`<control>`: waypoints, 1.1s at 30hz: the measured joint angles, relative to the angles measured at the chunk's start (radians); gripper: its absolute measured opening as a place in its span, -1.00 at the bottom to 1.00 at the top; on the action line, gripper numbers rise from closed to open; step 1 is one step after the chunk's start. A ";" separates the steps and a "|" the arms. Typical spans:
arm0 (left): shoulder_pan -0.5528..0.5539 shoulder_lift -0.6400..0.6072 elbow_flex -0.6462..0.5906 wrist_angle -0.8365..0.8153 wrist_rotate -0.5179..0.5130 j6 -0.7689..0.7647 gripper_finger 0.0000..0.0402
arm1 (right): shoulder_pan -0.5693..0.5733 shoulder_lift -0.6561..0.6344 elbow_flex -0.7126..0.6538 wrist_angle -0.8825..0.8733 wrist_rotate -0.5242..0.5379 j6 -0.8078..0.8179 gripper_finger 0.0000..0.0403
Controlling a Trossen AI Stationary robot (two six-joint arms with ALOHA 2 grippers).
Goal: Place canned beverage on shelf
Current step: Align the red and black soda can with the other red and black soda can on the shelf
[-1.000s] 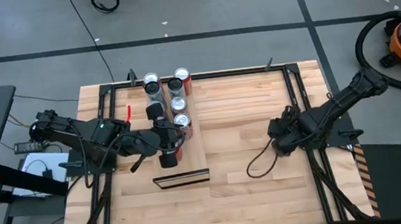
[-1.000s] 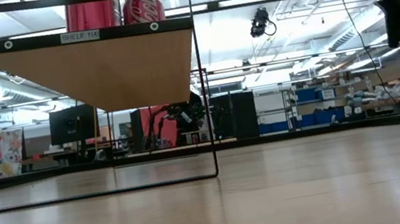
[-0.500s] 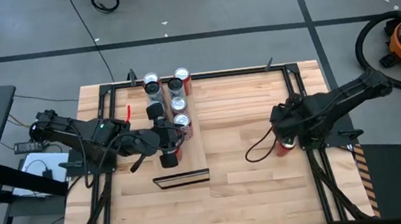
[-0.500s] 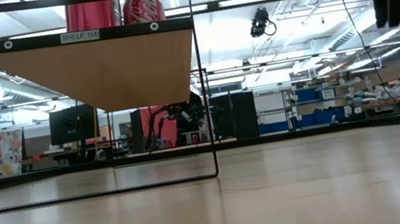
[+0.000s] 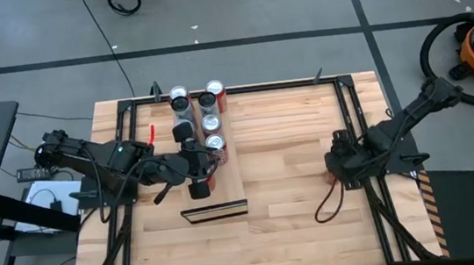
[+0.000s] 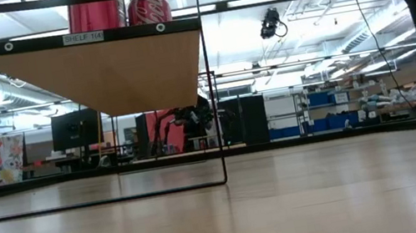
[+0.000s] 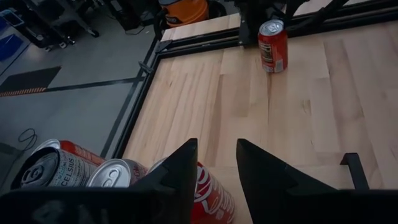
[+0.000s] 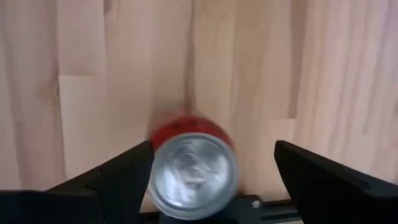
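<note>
one red can [image 8: 193, 167] stands upright on the bench [image 5: 286, 180] near its right edge, under the right gripper [image 8: 211, 171], spread wide to drop around it (nothing held). left gripper [image 7: 214, 163] hovers narrowly parted over cans on the shelf [image 5: 228, 164].

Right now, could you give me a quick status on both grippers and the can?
Right gripper open, above the red can standing on the table. Left gripper over the shelf, beside the cans there. Nothing in the way.
</note>
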 joint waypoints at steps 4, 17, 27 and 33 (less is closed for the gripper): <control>0.000 0.000 0.000 0.000 0.000 -0.002 -0.40 | 0.007 0.018 -0.036 -0.011 -0.020 -0.005 0.72; 0.000 0.000 0.000 -0.001 0.000 -0.002 -0.40 | -0.025 0.025 -0.043 -0.021 -0.084 0.049 0.72; 0.000 0.000 0.000 -0.001 0.000 -0.002 -0.40 | -0.025 0.021 -0.132 0.039 -0.123 0.101 0.72; 0.000 0.000 0.000 -0.001 0.000 -0.002 -0.40 | -0.037 0.023 -0.143 0.082 -0.138 0.167 0.72</control>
